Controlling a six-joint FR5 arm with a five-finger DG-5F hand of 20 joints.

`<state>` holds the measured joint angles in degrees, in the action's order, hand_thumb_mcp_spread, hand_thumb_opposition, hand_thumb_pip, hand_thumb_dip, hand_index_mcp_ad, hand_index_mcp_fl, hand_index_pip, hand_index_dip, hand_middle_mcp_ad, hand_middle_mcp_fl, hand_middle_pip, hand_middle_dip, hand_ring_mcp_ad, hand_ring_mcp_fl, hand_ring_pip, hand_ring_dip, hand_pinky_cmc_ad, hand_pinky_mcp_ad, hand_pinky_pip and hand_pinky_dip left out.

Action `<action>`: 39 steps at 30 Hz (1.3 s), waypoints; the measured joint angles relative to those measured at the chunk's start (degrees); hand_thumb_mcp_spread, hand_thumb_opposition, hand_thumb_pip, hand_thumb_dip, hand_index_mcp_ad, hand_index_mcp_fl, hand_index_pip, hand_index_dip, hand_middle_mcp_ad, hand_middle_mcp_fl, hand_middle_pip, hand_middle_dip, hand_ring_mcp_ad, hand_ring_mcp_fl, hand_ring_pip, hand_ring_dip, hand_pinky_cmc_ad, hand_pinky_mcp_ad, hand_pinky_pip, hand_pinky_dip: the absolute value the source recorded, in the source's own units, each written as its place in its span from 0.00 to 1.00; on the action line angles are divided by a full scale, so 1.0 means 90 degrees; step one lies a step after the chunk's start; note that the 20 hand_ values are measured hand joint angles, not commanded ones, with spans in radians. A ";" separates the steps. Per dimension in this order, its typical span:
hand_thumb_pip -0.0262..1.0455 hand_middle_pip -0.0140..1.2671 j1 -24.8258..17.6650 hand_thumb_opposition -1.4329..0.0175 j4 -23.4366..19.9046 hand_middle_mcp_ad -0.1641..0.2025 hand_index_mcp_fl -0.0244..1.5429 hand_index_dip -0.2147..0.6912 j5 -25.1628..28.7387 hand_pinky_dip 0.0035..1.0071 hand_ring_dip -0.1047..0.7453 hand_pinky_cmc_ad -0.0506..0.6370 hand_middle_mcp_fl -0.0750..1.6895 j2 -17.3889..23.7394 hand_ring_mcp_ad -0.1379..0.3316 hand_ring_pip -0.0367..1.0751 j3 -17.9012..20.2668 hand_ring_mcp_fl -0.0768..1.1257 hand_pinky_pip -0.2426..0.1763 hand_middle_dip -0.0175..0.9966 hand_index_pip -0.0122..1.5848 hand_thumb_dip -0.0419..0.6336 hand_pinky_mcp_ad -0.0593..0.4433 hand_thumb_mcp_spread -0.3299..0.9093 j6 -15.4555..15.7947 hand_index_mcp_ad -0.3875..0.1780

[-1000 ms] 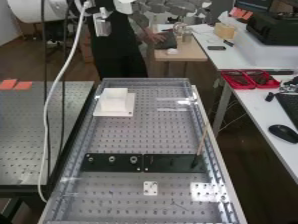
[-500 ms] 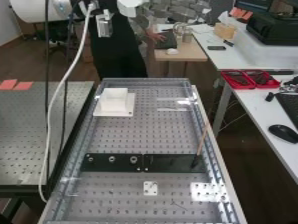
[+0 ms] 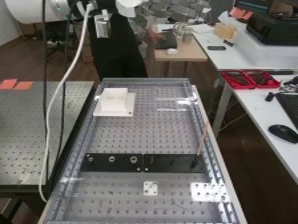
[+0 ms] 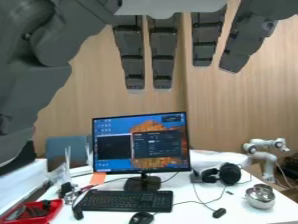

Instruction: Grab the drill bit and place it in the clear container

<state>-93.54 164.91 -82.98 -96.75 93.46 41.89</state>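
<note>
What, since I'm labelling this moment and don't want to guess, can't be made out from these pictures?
- High view: what the metal pieces on the black plate are; too small.
- High view: how the thin rod is seated; its foot is small and dark against the plate.
- High view: the shape of the clear outlines; glare and see-through surfaces.
- Wrist view: part of the hand; cut off by the picture's edge.

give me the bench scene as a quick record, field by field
hand: open, fingers straight, nothing held
black plates: two, end to end across the bench
metal fittings: three, on one plate
stick: leaning, low end at the other plate
white block: on a white base
clear container: probably the see-through shape beyond the stick
drill bit: cannot tell which piece
</note>
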 joint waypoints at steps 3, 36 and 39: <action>0.27 0.10 0.0024 0.51 -0.0018 0.70 0.27 0.68 -0.0066 0.17 0.19 0.60 0.21 -0.0003 0.78 0.14 -0.0005 0.10 0.44 0.26 0.03 0.12 0.67 0.46 -0.0016 0.69; 0.23 0.12 -0.0310 0.51 -0.0441 0.71 0.14 0.50 0.0600 0.17 0.19 0.60 0.19 0.0680 0.86 0.14 0.0732 0.13 0.44 0.21 0.06 0.11 0.62 0.41 0.0714 0.69; 0.23 0.12 -0.0312 0.51 -0.0433 0.71 0.14 0.51 0.0612 0.17 0.19 0.60 0.19 0.0680 0.86 0.14 0.0734 0.13 0.44 0.21 0.06 0.11 0.62 0.40 0.0680 0.69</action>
<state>-96.35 161.01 -77.47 -90.63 100.07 48.01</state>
